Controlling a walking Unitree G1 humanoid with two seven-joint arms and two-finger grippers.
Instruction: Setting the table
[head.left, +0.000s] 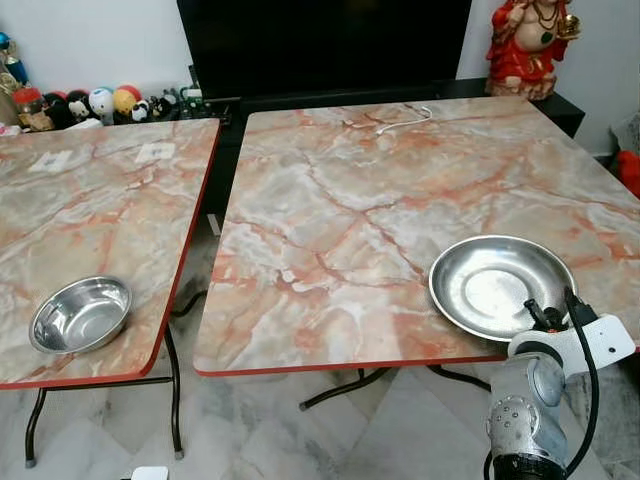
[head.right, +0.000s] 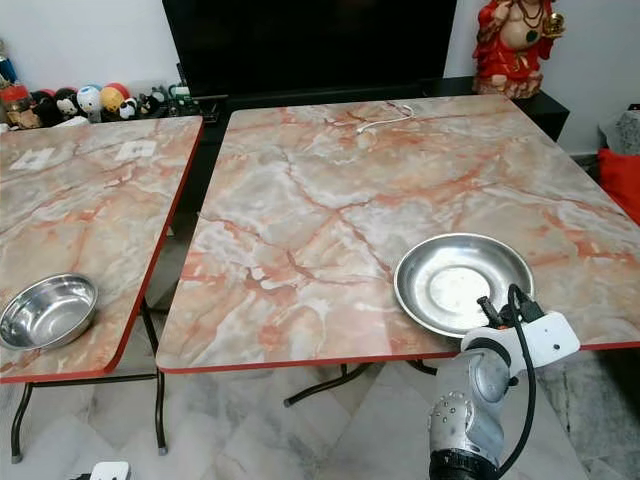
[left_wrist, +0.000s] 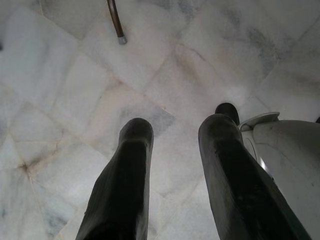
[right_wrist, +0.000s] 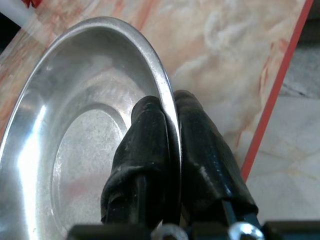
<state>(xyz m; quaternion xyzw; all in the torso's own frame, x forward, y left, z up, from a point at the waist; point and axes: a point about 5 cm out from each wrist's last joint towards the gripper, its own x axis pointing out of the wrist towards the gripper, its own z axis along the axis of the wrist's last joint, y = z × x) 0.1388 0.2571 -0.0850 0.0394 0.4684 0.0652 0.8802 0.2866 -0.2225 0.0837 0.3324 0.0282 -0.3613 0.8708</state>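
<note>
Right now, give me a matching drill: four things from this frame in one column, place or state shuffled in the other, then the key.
Things:
1. steel plate
2. steel bowl
3. right gripper
4. left gripper

Place or state:
A. jaws apart, hanging over the marble floor
B. near the front edge of the left table
C. jaws pinched on a metal rim
D. at the front right of the right table, rim held

Pairs: 1-D, 2-B, 3-C, 4-A
</note>
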